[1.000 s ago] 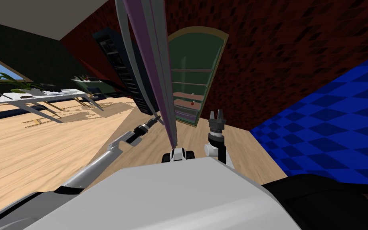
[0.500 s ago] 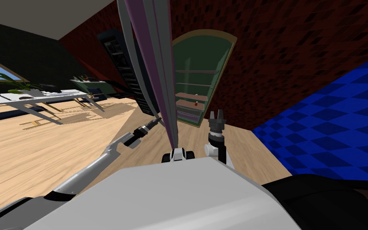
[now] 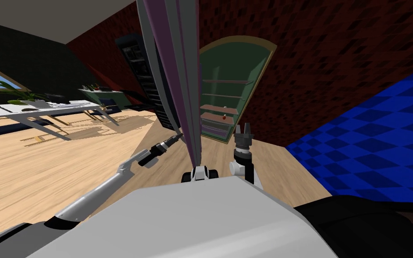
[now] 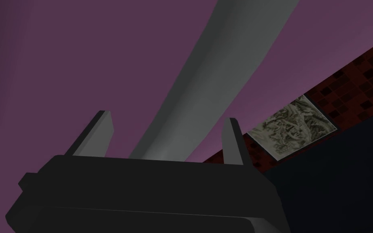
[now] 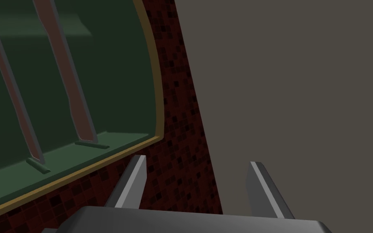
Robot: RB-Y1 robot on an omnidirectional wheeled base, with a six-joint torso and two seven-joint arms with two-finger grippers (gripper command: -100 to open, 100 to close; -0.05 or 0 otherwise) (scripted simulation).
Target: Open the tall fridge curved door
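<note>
Between our left jaws, which stand wide, runs the grey handle [image 4: 216, 93] of the purple fridge door [image 4: 60, 60]. A gap shows on each side and neither blade presses the bar. We cannot tell whether the blades reach around it or stop short. By the head view, the left forearm [image 3: 98, 192] reaches forward to the door's face. The door stands edge-on directly before us, swung well clear of the fridge cabinet [image 3: 228, 89]. Our right jaws are likewise wide and hold nothing. They are raised upright just right of the door's edge and face the cabinet's green, arch-topped inside with its gold rim and shelves. One small red item [image 3: 223, 118] sits on a shelf. A dark red tiled wall [image 3: 335, 53] stands behind. Far left, a white counter [image 3: 66, 106] carries a plant [image 3: 13, 92].
</note>
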